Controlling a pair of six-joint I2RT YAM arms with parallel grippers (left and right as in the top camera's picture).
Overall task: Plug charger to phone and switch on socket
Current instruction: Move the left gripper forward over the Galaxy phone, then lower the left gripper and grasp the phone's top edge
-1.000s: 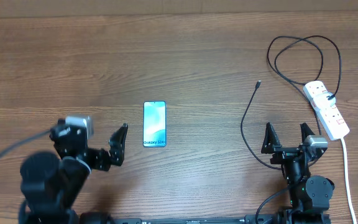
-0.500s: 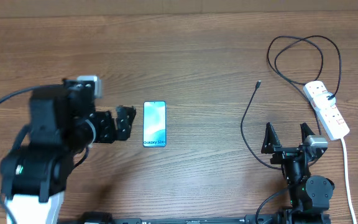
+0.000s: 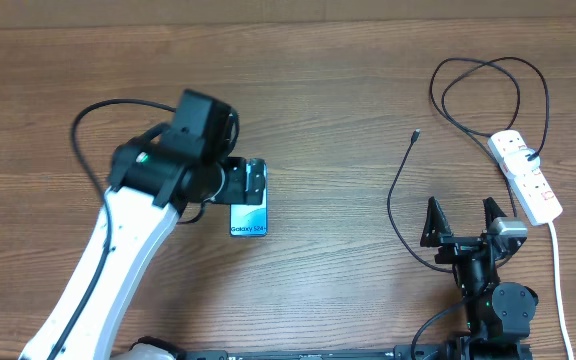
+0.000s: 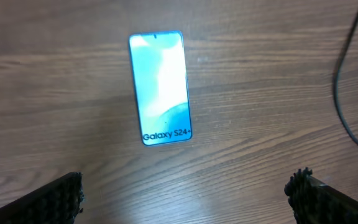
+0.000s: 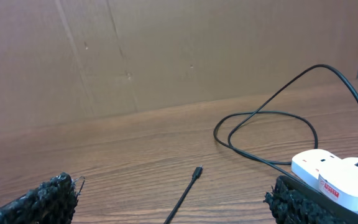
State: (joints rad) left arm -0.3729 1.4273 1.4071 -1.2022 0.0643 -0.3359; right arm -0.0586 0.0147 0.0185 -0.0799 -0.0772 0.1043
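Blue-screened phone [image 4: 160,87] lies flat under the left tool [image 4: 185,191] — spread wide, not touching it.

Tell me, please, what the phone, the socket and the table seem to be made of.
Phone: glossy, glass-like front, judging by the bright glare on its blue screen. Socket: smooth, evenly white casing with rounded ends, probably moulded plastic. Table: brown wood grain with a matte look; whether solid wood or printed laminate, I cannot tell.

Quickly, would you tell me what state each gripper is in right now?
Left gripper: open, holding nothing.
Right gripper: open, holding nothing.
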